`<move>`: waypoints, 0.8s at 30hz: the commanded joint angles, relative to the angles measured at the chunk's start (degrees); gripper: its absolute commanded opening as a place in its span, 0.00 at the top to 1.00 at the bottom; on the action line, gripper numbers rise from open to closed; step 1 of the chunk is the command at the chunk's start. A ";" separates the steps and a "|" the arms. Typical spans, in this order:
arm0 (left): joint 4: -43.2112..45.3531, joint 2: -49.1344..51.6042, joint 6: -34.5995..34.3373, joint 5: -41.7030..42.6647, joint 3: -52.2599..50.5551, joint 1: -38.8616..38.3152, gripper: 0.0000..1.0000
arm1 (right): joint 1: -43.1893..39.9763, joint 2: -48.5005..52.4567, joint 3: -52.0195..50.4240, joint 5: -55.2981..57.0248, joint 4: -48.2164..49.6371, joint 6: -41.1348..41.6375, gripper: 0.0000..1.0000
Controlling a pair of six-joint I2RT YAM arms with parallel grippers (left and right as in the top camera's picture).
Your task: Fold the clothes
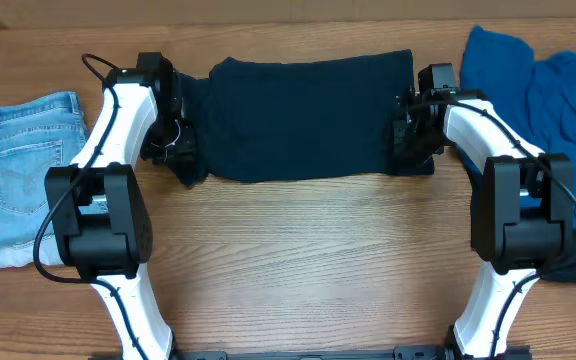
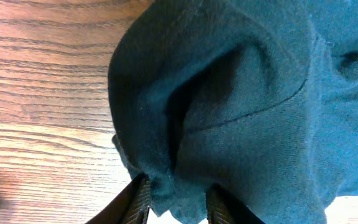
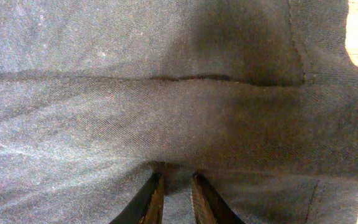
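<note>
A dark navy garment (image 1: 303,118) lies spread flat across the middle of the table. My left gripper (image 1: 176,140) is at its left edge, closing on a bunched fold of the cloth, which fills the left wrist view (image 2: 229,112) between the fingers (image 2: 177,198). My right gripper (image 1: 408,135) is at the garment's right edge, its fingers (image 3: 175,186) pinching a ridge of the same dark cloth (image 3: 166,106).
Folded light blue jeans (image 1: 23,170) lie at the left edge of the table. A crumpled blue garment (image 1: 543,90) lies at the back right. Bare wood table (image 1: 308,260) lies in front of the garment.
</note>
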 commanded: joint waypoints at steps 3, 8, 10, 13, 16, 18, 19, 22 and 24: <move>1.49 -0.85 -0.50 1.36 -2.89 0.22 0.81 | -0.61 2.56 -2.45 2.14 -0.76 -0.04 0.80; -3.06 -1.20 -0.76 -10.58 -0.74 1.03 0.96 | -0.61 2.56 -2.45 2.14 -0.76 -0.04 0.80; -6.73 -1.55 -1.38 -15.74 3.54 3.19 0.96 | -0.61 2.56 -2.45 2.14 -0.76 -0.04 0.80; -8.24 -2.34 -2.03 -17.05 8.83 6.51 0.96 | -0.61 2.56 -2.45 2.14 -0.92 -0.04 0.80; -9.38 -2.36 -1.57 -13.75 10.49 8.37 0.96 | -0.61 2.56 -2.45 2.14 -0.96 -0.04 0.80; -9.38 -2.36 -1.51 -10.86 10.47 8.17 0.96 | -0.61 2.56 -2.45 2.14 -0.98 -0.04 0.80; -9.40 -2.36 -1.51 -10.12 10.47 8.00 0.96 | -0.61 2.56 -2.45 2.14 -1.07 -0.04 0.80; -10.60 -2.36 -0.20 -5.81 10.47 7.34 0.94 | -0.61 2.56 -2.45 2.34 -2.03 -0.04 0.80; -14.03 -2.36 0.17 -4.57 10.47 7.30 0.78 | -0.61 2.56 -2.45 2.62 -2.27 -0.04 0.80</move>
